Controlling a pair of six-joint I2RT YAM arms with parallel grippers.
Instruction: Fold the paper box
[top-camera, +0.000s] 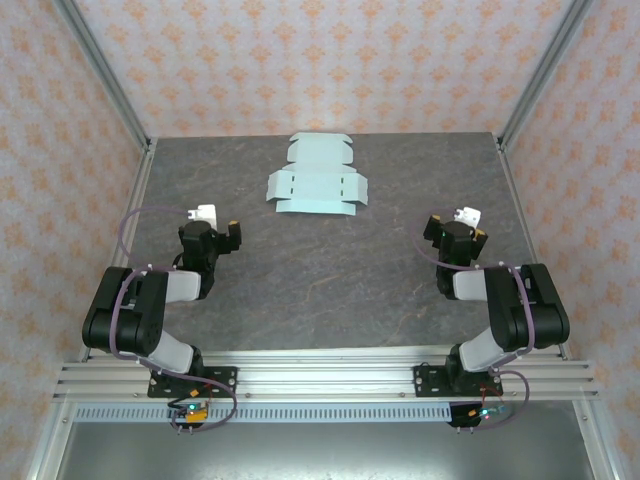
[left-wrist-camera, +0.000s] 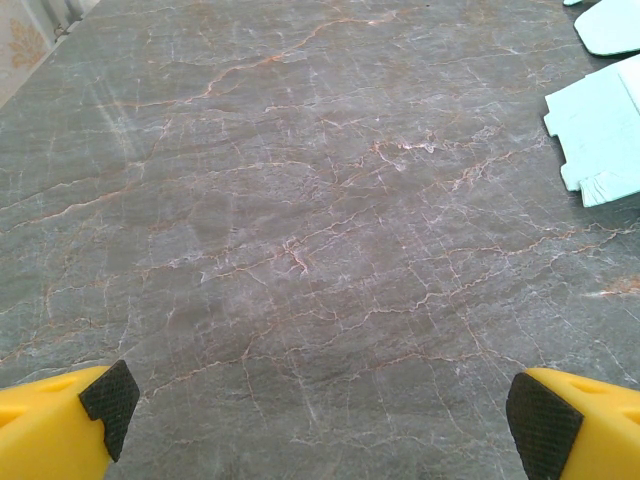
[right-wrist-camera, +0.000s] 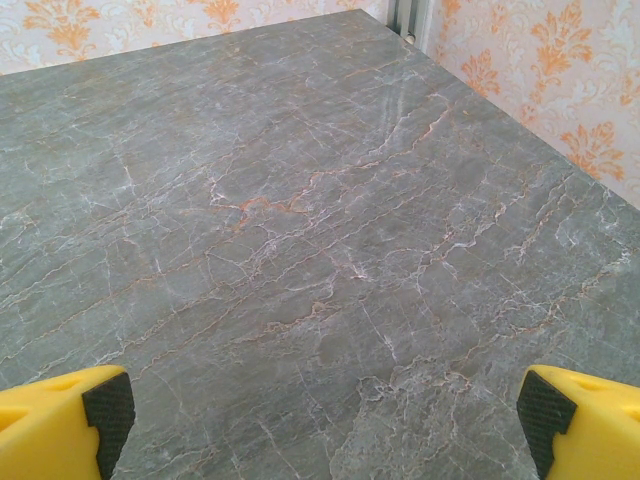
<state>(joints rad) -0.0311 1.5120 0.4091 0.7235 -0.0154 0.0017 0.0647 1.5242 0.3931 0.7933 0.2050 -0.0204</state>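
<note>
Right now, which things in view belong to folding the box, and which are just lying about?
For the job: paper box, flat and unfolded; left gripper, open; right gripper, open.
Just there: table; patterned walls; metal rail.

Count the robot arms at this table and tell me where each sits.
2. The left arm is mounted at the near left edge, the right arm at the near right edge. Both point toward the far side, with the paper box lying at the far middle. None seems hidden.
</note>
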